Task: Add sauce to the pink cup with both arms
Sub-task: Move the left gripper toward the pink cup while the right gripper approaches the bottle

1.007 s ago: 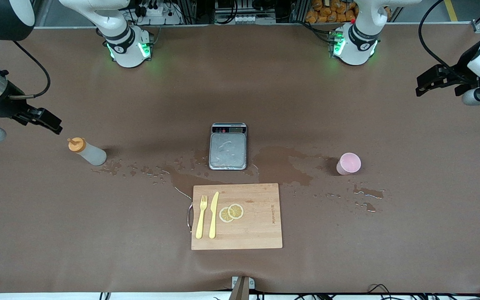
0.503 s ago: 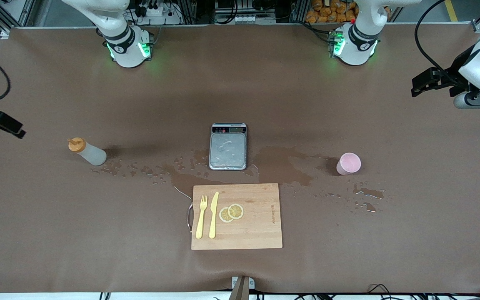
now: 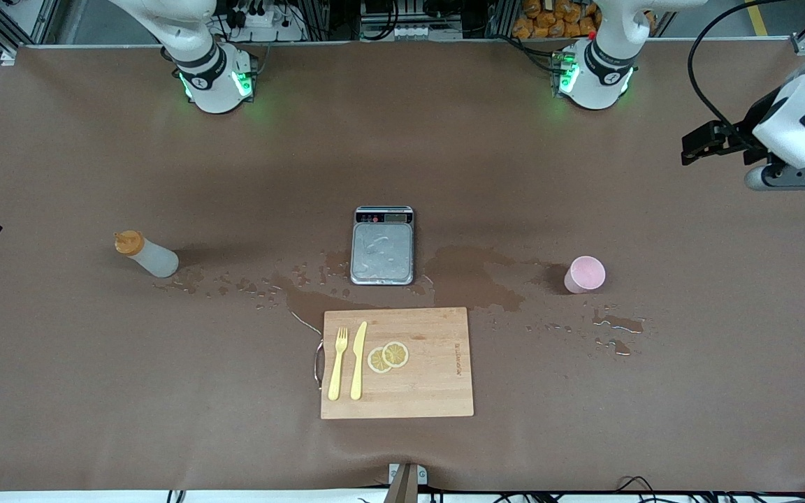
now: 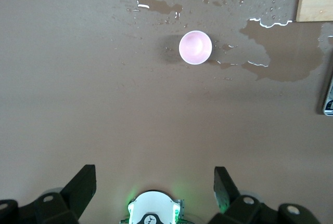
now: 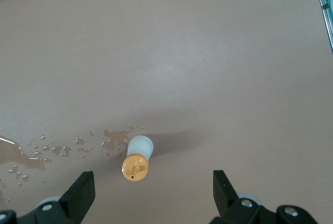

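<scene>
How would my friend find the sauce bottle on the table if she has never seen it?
Start at the steel scale in the middle of the brown table, then look along the trail of spilled drops toward the right arm's end. There the sauce bottle stands upright by itself. It is the only whitish, see-through thing with an orange cap; the pink cup stands toward the left arm's end.

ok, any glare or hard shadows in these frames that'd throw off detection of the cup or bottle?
Front view: even light; soft shadows fall from the sauce bottle and the pink cup; bright glints on the puddles and on the steel scale. Left wrist view: sharp white highlights along the spill edges beside the cup. Right wrist view: a long soft shadow stretches from the bottle, no glare on it.
</scene>
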Robot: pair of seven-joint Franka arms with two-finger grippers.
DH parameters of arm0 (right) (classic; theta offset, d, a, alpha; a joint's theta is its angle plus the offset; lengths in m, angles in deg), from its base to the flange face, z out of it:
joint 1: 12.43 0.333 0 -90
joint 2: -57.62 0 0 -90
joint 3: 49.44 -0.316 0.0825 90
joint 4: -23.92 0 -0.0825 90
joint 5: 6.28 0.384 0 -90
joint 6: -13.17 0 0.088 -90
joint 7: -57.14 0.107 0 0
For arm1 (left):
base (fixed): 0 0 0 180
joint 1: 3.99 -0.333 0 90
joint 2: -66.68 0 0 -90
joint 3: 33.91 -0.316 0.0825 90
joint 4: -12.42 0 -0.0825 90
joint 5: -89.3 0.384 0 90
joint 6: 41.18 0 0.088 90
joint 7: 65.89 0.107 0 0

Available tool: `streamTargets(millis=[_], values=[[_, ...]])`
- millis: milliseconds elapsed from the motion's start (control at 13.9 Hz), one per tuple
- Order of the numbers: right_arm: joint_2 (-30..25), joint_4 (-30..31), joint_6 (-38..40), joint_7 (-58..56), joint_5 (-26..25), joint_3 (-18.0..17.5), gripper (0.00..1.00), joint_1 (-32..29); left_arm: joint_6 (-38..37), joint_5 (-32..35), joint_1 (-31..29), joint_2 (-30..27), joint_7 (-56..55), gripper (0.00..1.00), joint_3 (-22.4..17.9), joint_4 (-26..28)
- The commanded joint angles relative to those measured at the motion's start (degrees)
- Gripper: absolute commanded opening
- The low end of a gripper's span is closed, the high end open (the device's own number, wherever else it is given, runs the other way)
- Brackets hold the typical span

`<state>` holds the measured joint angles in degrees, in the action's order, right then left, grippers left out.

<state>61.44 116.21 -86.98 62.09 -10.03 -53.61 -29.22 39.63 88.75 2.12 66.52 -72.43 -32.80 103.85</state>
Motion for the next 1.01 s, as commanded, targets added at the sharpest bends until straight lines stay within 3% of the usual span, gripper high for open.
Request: streamTargets(millis=[0,288,575,719,935], values=[[1.1,-1.6,1.1,-0.6,-0.1,-1.1,1.0,-3.3,5.0,0.6,-0.1,-0.6,0.4,1.0,0.1,5.1],[1.4,-2.3,3.6,1.2,0.8,-0.9,1.0,-5.8,12.8,0.6,0.0,0.9,-0.3,1.0,0.1,10.0],[2.2,-2.3,9.2,8.8,2.3,-1.0,1.0,-6.9,16.1,1.3,0.0,6.1,-0.9,1.0,-0.2,9.8],[5.3,-2.6,9.5,8.8,2.8,-1.1,1.0,-9.2,17.8,0.9,-3.0,8.2,-1.0,1.0,-0.2,9.7],[9.4,-3.2,10.8,10.6,12.3,-0.9,1.0,-13.6,20.3,0.6,-3.2,11.7,-1.4,1.0,-0.1,9.7]])
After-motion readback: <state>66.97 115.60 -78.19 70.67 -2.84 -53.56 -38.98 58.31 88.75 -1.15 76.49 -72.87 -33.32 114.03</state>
